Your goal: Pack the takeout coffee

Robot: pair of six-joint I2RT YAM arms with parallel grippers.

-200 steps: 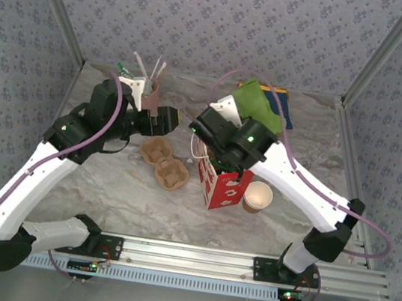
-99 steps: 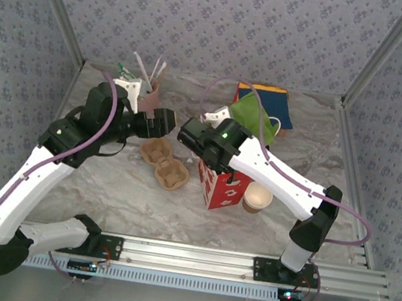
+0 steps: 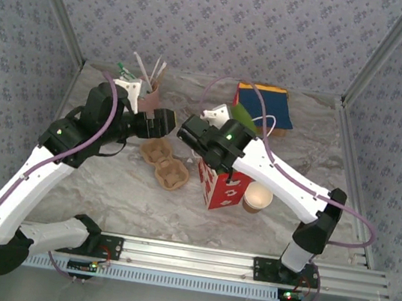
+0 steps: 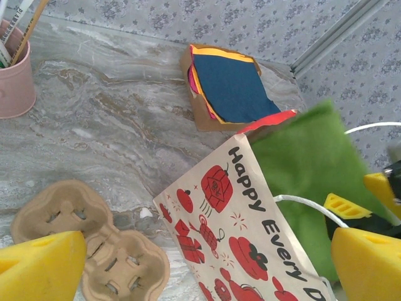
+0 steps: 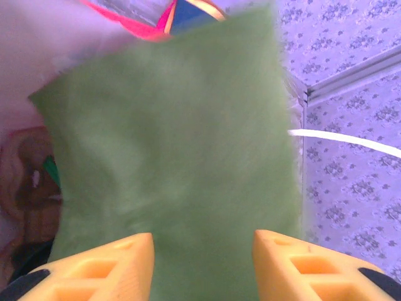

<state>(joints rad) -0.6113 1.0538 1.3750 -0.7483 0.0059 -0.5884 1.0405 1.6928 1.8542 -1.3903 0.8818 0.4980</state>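
Observation:
The takeout coffee is in view. A paper bag [image 3: 220, 187] printed in red stands at mid table, also seen in the left wrist view [image 4: 244, 232]. A green napkin [image 3: 245, 116] hangs at the bag's mouth [image 4: 301, 157]. My right gripper [image 5: 203, 241] is open right in front of the napkin [image 5: 169, 138], its yellow fingers apart and not pinching it. My left gripper [image 3: 161, 123] is open wide just left of the bag, with nothing between its fingers [image 4: 37, 266].
A cardboard cup carrier [image 3: 163, 162] lies left of the bag. A lidless brown cup [image 3: 257, 198] stands right of it. A pink holder with utensils [image 3: 147, 97] is at the back left. A box of coloured napkins [image 3: 265, 103] sits at the back.
My right arm lowered the green napkin to the bag's mouth, and its jaws went from shut on the napkin to open. The left arm barely moved.

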